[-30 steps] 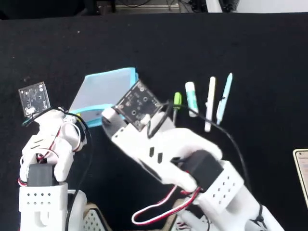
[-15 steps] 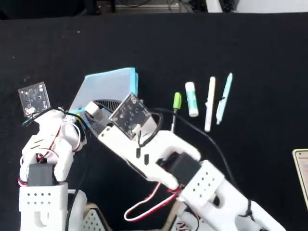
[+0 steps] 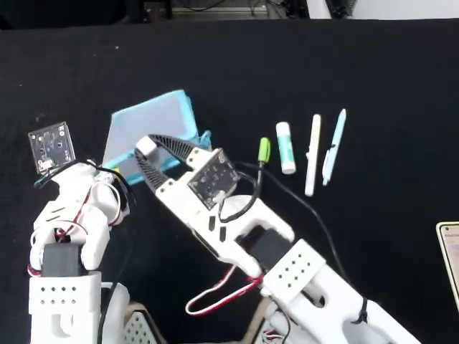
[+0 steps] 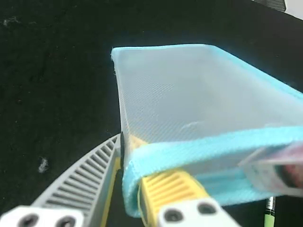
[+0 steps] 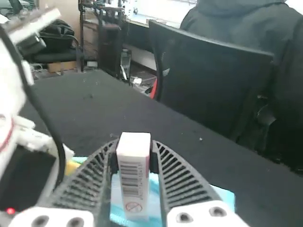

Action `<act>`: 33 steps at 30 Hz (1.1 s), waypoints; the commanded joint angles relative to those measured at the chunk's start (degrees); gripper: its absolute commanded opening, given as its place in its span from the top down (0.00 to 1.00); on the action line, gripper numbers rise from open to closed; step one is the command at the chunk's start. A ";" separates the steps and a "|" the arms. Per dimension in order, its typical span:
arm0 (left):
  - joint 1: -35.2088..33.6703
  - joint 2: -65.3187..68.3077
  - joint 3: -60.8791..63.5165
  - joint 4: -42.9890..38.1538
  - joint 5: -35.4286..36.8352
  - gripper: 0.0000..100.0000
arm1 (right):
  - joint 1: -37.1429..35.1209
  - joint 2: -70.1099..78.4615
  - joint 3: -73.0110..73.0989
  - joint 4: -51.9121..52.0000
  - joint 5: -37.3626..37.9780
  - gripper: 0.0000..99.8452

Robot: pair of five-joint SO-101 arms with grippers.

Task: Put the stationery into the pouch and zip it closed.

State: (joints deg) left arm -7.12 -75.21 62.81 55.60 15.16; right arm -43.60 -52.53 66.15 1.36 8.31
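Right wrist view, right gripper (image 5: pixel 134 145) clamped on white barcoded eraser (image 5: pixel 133 182) — over light-blue mesh pouch (image 3: pixel 147 123), left gripper (image 4: pixel 127 174) pinching its rim.

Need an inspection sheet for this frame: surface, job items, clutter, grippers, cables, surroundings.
Surface: black table, no spills seen.
Job's things: light blue pouch left of centre; white eraser held above the pouch; green pen, glue stick, white pen and blue pen lie in a row to the pouch's right.
Clutter: phone at the table's right edge.
Grippers: left gripper shut on the pouch's rim; right gripper shut on the eraser.
Cables: black cable runs along the right arm, close to the green pen; red and white wires near its base.
Surroundings: dark chair beyond the table.
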 commanded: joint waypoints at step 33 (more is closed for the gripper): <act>-0.40 -0.62 -0.48 -0.53 0.26 0.97 | 1.67 -19.47 10.15 20.66 0.35 0.99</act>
State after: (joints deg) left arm -7.12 -75.12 62.90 55.69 15.16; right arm -43.08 -76.35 80.31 20.79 8.22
